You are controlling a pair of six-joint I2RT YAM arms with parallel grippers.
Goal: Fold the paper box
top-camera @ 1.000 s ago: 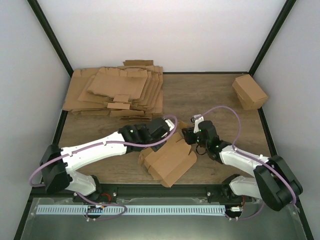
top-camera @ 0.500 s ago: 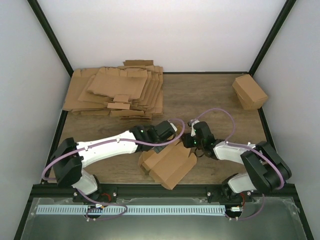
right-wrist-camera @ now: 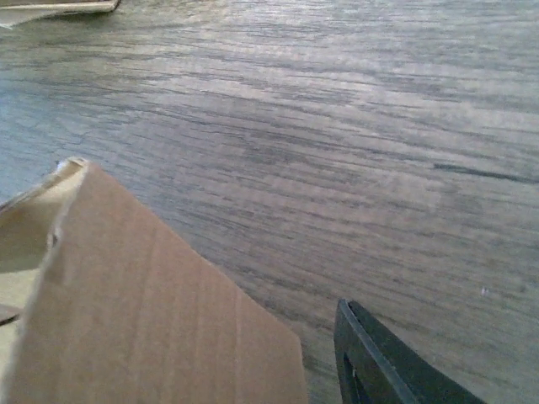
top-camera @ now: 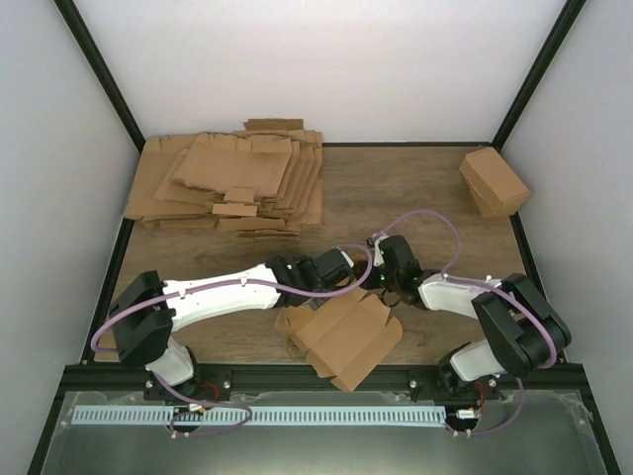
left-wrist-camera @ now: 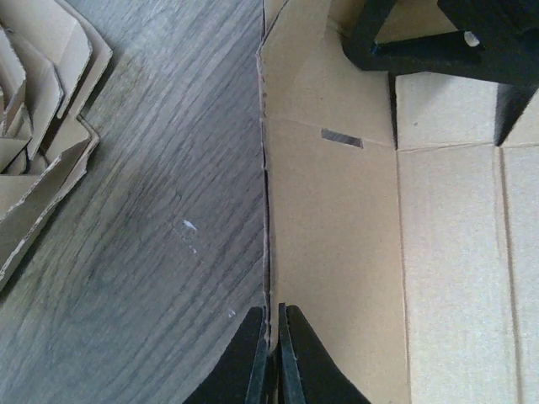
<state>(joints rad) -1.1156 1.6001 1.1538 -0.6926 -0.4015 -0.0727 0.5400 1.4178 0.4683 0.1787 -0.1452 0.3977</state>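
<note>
light: bright, even | shadows: soft | paper box (right-wrist-camera: 152, 320) near lens: blurred

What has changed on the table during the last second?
The left end effector, clamped on the edge of the paper box, went down. The right end effector went left to meet it. The paper box slid slightly toward the arm bases. The sheet pile and the closed carton stayed.

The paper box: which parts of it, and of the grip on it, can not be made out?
- Top view: paper box far edge, hidden under left gripper and right gripper.
- Right wrist view: only one finger shows, paper box hides the other; grip unclear.
</note>
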